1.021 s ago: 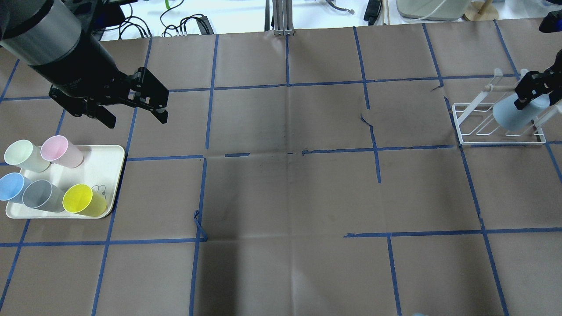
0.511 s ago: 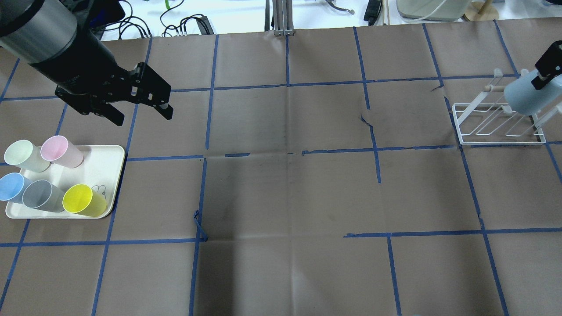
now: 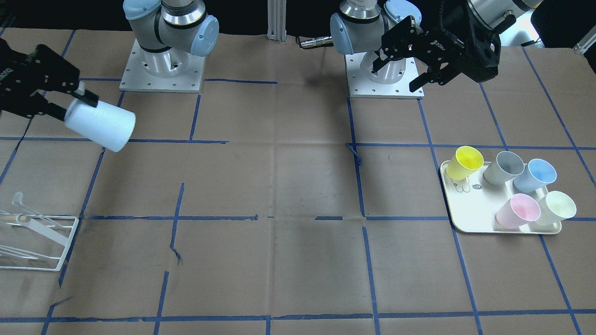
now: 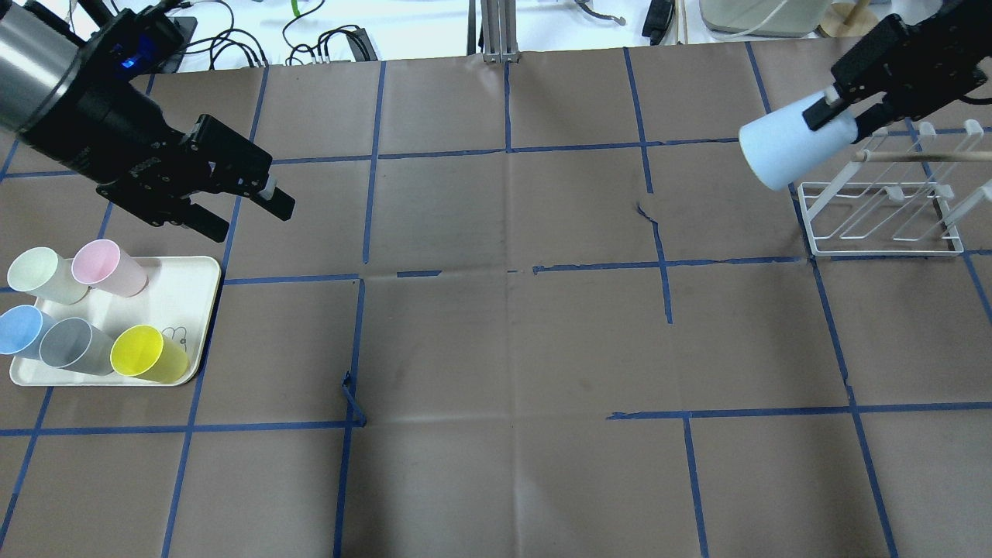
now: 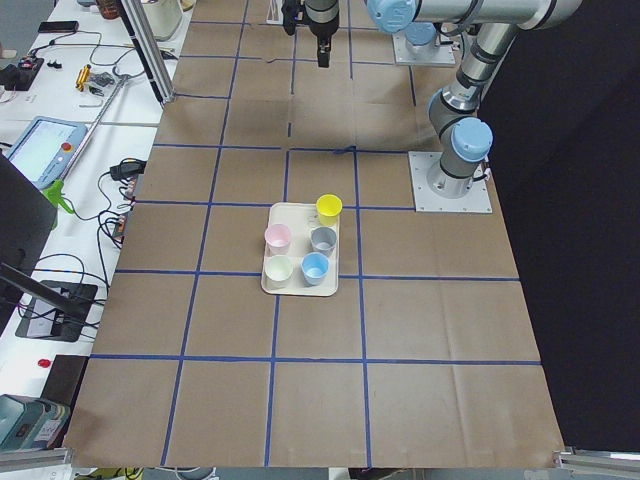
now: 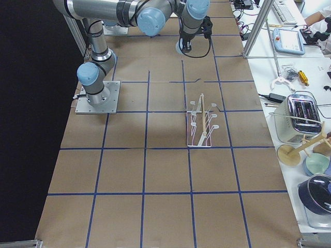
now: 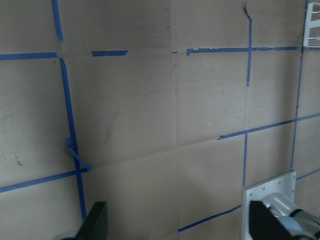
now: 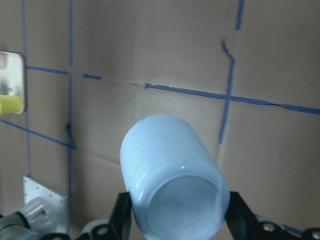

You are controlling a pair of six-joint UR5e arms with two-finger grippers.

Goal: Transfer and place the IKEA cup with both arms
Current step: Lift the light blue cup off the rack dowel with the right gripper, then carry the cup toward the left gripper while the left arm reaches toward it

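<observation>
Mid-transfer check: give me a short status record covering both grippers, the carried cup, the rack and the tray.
right gripper: shut on the pale blue cup
pale blue cup: in the air, upside down and tilted, apart from the rack
left gripper: open, holding nothing, in the air near the tray
tray: holds green cup, pink cup, bright blue cup, grey cup, yellow cup
</observation>
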